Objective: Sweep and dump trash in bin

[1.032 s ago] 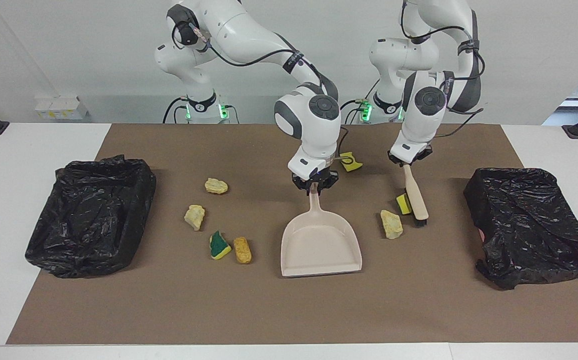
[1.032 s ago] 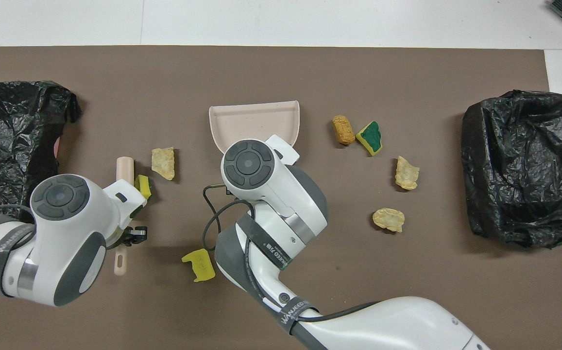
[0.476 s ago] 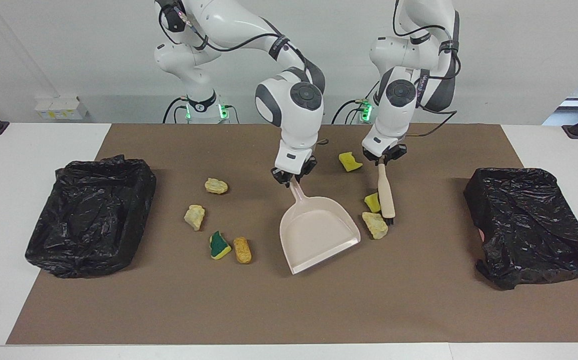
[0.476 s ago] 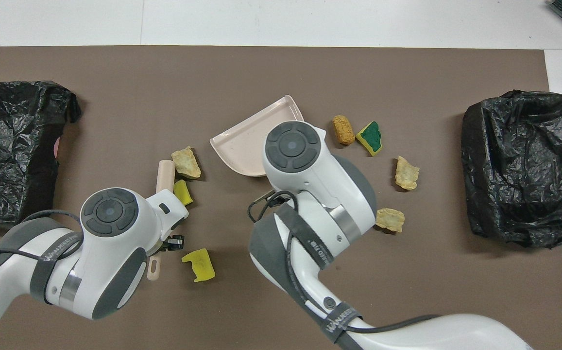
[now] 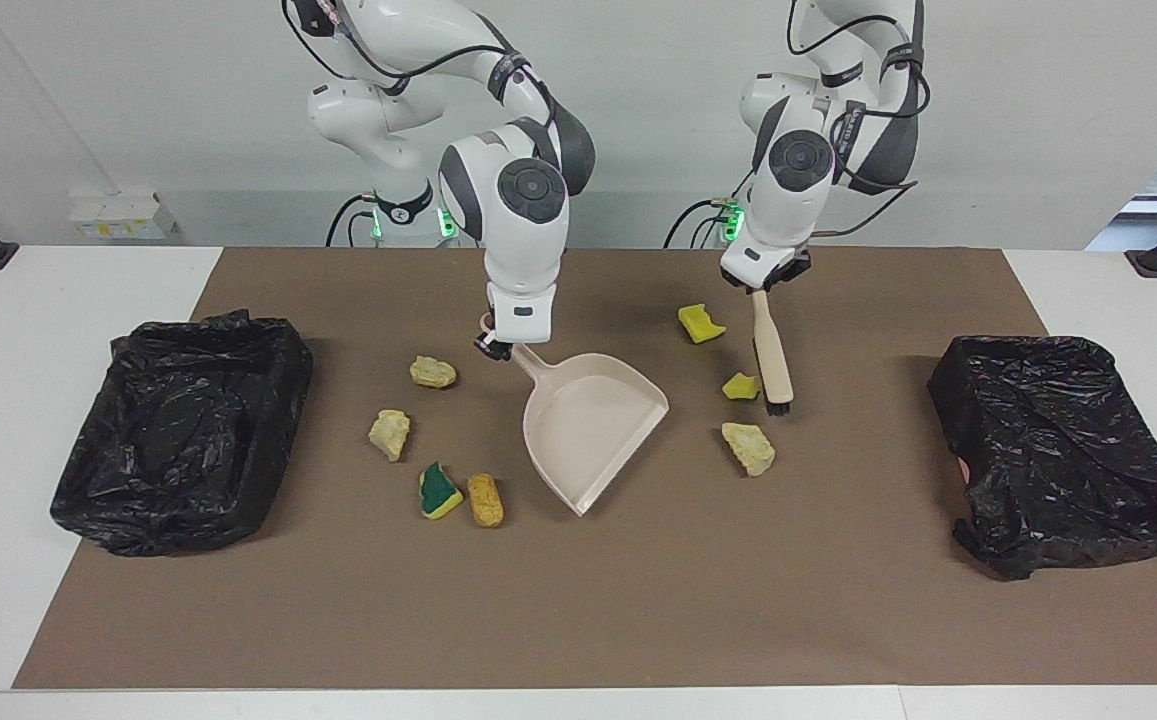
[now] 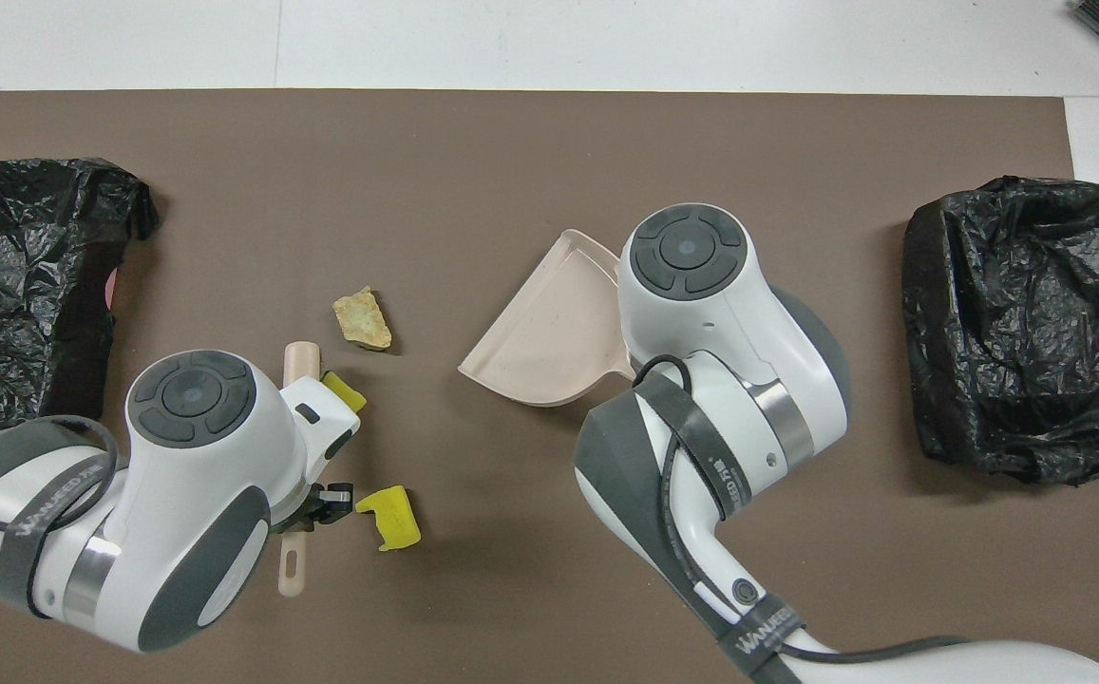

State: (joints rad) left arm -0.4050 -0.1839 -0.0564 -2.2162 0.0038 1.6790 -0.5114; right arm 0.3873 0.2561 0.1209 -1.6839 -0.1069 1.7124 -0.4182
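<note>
My right gripper [image 5: 496, 345] is shut on the handle of the beige dustpan [image 5: 588, 425], whose mouth faces a cream lump [image 5: 749, 447] of trash. My left gripper [image 5: 763, 285] is shut on the beige hand brush [image 5: 773, 360], bristles down beside a small yellow bit [image 5: 740, 386]. A larger yellow bit [image 5: 701, 322] lies nearer the robots. Toward the right arm's end lie two cream lumps [image 5: 433, 372] [image 5: 390, 434], a green-and-yellow wedge [image 5: 438, 490] and a tan lump [image 5: 485, 499]. From overhead the dustpan [image 6: 549, 342], brush [image 6: 300, 356] and left gripper [image 6: 307, 503] show; the right arm hides its gripper.
Two bins lined with black bags stand on the brown mat, one at the right arm's end [image 5: 183, 430] and one at the left arm's end [image 5: 1058, 450]. The overhead view shows both bins [image 6: 1014, 323] [image 6: 27, 285]. White table borders the mat.
The right gripper swung the dustpan toward the right arm's end, turning its mouth toward the brush. The left gripper drew the brush back toward the robots, leaving the cream lump apart from it.
</note>
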